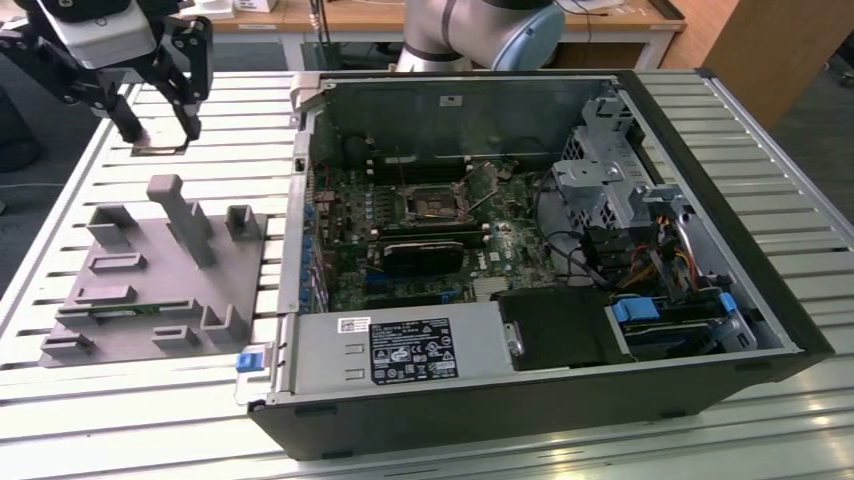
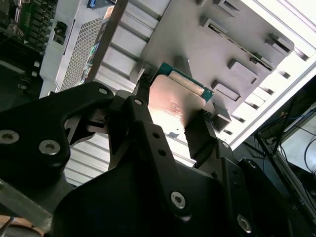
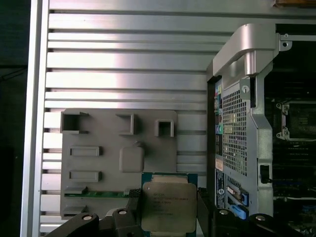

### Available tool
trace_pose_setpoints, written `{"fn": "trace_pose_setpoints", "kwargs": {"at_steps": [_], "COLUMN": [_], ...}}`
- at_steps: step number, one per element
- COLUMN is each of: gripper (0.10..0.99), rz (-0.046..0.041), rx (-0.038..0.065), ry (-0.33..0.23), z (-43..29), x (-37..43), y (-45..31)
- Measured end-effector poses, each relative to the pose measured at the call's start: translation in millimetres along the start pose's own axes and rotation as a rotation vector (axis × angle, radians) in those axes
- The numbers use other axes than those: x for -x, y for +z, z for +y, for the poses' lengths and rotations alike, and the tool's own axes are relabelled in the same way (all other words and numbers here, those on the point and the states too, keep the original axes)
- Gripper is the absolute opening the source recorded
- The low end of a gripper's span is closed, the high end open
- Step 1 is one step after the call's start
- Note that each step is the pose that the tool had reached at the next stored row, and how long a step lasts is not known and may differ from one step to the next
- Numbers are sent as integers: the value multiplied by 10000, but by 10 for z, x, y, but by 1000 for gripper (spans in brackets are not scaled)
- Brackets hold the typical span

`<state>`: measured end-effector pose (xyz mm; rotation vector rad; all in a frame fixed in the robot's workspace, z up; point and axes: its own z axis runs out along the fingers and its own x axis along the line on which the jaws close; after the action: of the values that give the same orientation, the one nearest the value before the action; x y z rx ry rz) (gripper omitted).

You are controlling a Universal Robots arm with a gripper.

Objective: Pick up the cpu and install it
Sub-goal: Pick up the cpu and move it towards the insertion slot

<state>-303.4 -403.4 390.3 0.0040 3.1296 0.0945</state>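
Gripper (image 1: 162,138) is hanging at the exterior view's upper left, pinching the cpu (image 3: 165,206) by two opposite edges near the grey tray (image 1: 147,295), and so thin a hold is risking a tilt or slip that could bend socket (image 1: 438,205) pins.

No print can be read anywhere. The cpu (image 3: 168,210), clamped in the gripper (image 3: 168,197), bears a few faint engraved lines on its metal top in the first wrist view, too small to make out. Well apart from the gripper, a black label (image 1: 414,350) on the power supply (image 1: 320,365) and a small white sticker (image 1: 352,323) beside it carry illegible marks.
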Motion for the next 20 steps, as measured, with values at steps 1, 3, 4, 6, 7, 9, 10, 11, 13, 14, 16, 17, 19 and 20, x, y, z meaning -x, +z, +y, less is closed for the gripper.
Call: {"fn": "trace_pose_setpoints", "kwargs": {"at_steps": [1, 3, 4, 6, 7, 9, 10, 11, 13, 14, 16, 17, 19, 20], "gripper": [537, 537, 537, 537, 537, 537, 537, 537, 537, 537, 537, 537, 537, 537], "rz": [0, -1, -1, -1, 0, 0, 0, 0, 0, -1, 0, 0, 0, 0], "rx": [0, 1, 0, 0, 0, 0, 0, -1, 0, 0, 0, 0, 0, 0], "ry": [0, 0, 1, 0, 0, 1, 0, 1, 1, 1, 0, 0, 1, 1], "z": [0, 0, 0, 0, 0, 0, 0, 0, 0, 0, 0, 0, 0, 0], "x": [12, 38, 50, 73, 83, 104, 116, 129, 147, 157, 178, 189, 209, 218], "y": [0, 2, 2, 3, 3, 4, 4, 4, 6, 6, 6, 7, 8, 8]}}
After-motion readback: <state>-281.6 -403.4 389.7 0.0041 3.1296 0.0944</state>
